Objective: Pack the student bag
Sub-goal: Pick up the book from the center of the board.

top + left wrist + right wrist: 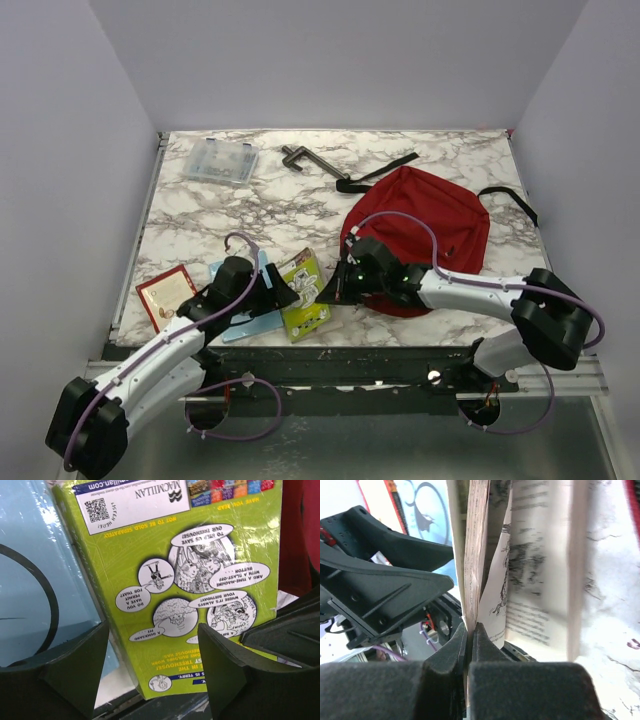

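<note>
I am watching the right gripper (470,642) clamping tight, its fingers (447,652) pressing together on a thin edge of the green book (530,570) (cover or a few pages, I cannot tell which). The book is gaping open there, with printed pages showing. The left gripper (152,635) is hanging wide apart just above the same book's back cover and is gripping nothing. One of its fingers is hovering by the book's edge next to a light blue folder (30,580), and the other is hovering over the cartoon panels.

From above, the two grippers are facing each other across the book near the table's (300,200) near edge, the left one at the book's 9 o'clock and the right one at its 3 o'clock. The blue folder is lying beside the book toward 9 o'clock, and a red-bordered book (165,295) is lying beyond it. The student bag (425,220) is lying flat at 2 o'clock from the right gripper, with the right arm crossing its near edge. A clear plastic case (220,160) is sitting at 11 o'clock by the far edge, and a dark clamp (305,158) is sitting near 12.
</note>
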{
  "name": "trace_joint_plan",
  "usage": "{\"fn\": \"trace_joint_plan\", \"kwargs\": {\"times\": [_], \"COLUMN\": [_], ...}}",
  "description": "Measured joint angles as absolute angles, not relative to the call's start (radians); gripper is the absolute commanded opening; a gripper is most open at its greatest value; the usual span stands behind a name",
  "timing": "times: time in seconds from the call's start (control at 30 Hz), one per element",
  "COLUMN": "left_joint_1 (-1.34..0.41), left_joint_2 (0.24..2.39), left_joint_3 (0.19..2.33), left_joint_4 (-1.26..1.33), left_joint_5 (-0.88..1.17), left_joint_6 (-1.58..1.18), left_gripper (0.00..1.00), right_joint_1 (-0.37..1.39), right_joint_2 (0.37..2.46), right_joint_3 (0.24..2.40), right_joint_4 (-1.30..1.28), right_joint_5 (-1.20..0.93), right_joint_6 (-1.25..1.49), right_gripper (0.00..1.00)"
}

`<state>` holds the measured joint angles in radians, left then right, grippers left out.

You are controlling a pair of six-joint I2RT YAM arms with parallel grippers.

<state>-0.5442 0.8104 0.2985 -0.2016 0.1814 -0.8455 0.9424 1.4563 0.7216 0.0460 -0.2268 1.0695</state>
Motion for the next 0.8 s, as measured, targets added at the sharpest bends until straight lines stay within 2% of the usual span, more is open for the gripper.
{"fn": "trace_joint_plan", "kwargs": {"times": [0.43,0.63,0.8], "left_joint_1": [-0.544,-0.542,-0.542], "left_joint_2": [0.516,0.413,0.311], "left_joint_3": [0.573,0.534,0.374], "left_joint_4": [-0.452,-0.473,-0.39], "left_joint_5": [0.148,0.13,0.121], "left_joint_6": [-0.807,-0.928,-1.121], "left_gripper": [0.88,0.96,0.98], "right_joint_1": [0.739,0.697,0.68], "right_joint_2": [1.348,1.315,1.298], "right_joint_3": [0.76,0.764,0.75], "right_joint_4": [0.118,0.206,0.345], "right_joint_5": [-0.451,-0.556,-0.627], "right_joint_6": [1.131,1.205,1.291], "right_gripper": [0.01,0.01,0.01]}}
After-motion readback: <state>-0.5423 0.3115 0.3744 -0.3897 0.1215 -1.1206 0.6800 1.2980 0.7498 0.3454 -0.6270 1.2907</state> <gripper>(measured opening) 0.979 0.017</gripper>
